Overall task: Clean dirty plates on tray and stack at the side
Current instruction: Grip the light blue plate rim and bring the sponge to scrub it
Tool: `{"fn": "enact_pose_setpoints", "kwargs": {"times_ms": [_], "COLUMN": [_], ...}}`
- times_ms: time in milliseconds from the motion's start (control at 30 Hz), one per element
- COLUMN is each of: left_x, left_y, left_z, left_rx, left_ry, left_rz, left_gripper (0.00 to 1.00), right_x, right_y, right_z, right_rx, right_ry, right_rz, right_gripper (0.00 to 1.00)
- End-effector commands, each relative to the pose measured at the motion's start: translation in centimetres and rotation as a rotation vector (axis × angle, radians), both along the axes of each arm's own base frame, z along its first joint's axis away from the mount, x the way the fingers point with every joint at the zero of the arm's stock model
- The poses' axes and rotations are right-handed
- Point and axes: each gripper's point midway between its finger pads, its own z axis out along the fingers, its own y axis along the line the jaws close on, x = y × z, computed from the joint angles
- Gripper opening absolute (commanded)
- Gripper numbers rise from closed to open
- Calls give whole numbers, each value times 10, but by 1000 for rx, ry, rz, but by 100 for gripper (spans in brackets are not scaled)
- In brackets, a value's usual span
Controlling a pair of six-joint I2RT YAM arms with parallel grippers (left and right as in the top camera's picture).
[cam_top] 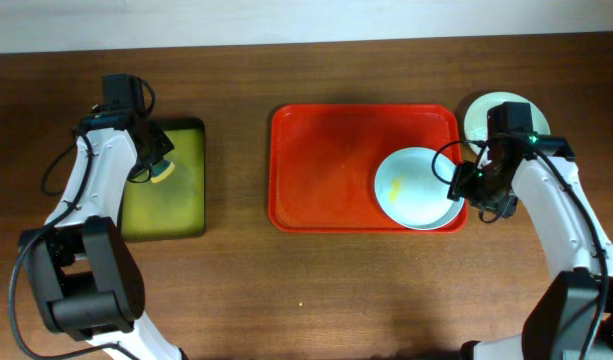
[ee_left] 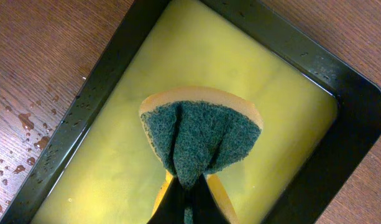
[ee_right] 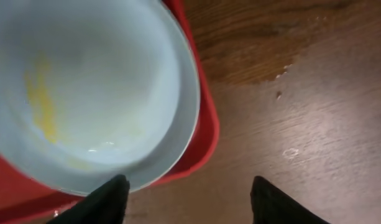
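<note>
Overhead: the right pincer [cam_top: 464, 186] hovers at the right short edge of the red tray [cam_top: 326, 170]. The pale blue plate [cam_top: 416, 188] lies just inward of it, crowding that corner, and bare red floor stretches beyond the plate. Behind the pincer's arm, off the tray, a paler plate [cam_top: 481, 112] rests on the table [cam_top: 286, 300]. The left pincer [cam_top: 156, 165] hangs over the yellow-green tray [cam_top: 176, 210], well apart from the red one.

Left wrist: the pincer's jaws are clamped on a sponge [ee_left: 199, 134], its green scouring face folded. The black rim [ee_left: 97, 81] runs well clear on both sides. Only this view shows droplets [ee_left: 22, 124] on the wood outside the rim.

Right wrist: the jaws stand apart, gripping nothing. One finger [ee_right: 106, 199] sits below the plate's rim and the other over bare wood. This view also shows the yellow smear [ee_right: 41, 99] clearly.
</note>
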Motion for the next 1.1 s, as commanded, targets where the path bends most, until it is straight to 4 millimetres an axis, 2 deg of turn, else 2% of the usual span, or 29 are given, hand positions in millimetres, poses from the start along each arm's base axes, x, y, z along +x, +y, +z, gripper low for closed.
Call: {"fn": "enact_pose_setpoints", "kwargs": {"times_ms": [0, 67, 167, 267, 400, 567, 700, 767, 800, 833, 867, 967, 1033, 1067], "left_x": [0, 0, 0, 0, 1, 1, 1, 1, 1, 3, 6, 20, 21, 21], "left_y": [-1, -1, -1, -1, 0, -1, -1, -1, -1, -5, -11, -54, -75, -85], "left_z": [-3, -3, -3, -3, -2, -2, -2, -2, -2, -2, -2, 2, 3, 3], "left_rx": [-3, -3, -3, -3, -3, -3, -3, -3, -5, -26, -50, -201, -225, -226], "left_ry": [5, 6, 5, 5, 3, 3, 3, 3, 2, -5, -15, -74, -80, -77], "left_rz": [-13, -13, -13, -13, -13, -13, -13, -13, -14, -24, -68, -284, -352, -372], "left_gripper": [0, 0, 0, 0, 0, 0, 0, 0, 0, 0, 0, 0, 0, 0], "right_x": [-1, 3, 5, 6, 15, 10, 9, 9, 12, 19, 28, 51, 54, 53], "right_y": [-8, -1, 3, 3, 2, 4, 8, 8, 8, 13, 22, 70, 106, 123], "right_z": [-24, -34, -48, -56, -57, -79, -86, -90, -93, -95, -95, -91, -90, -90], "right_rx": [-11, 36, 59, 68, 67, 77, 99, 98, 100, 117, 148, 206, 206, 197], "right_ry": [46, 58, 84, 98, 64, 131, 151, 158, 152, 129, 95, 2, -21, -27], "right_rz": [-160, -179, -229, -291, -304, -306, -305, -306, -300, -239, -158, 48, 148, 197], "right_gripper": [63, 61, 48, 45, 45, 45, 45, 34, 19, 11, 11, 11, 11, 16]}}
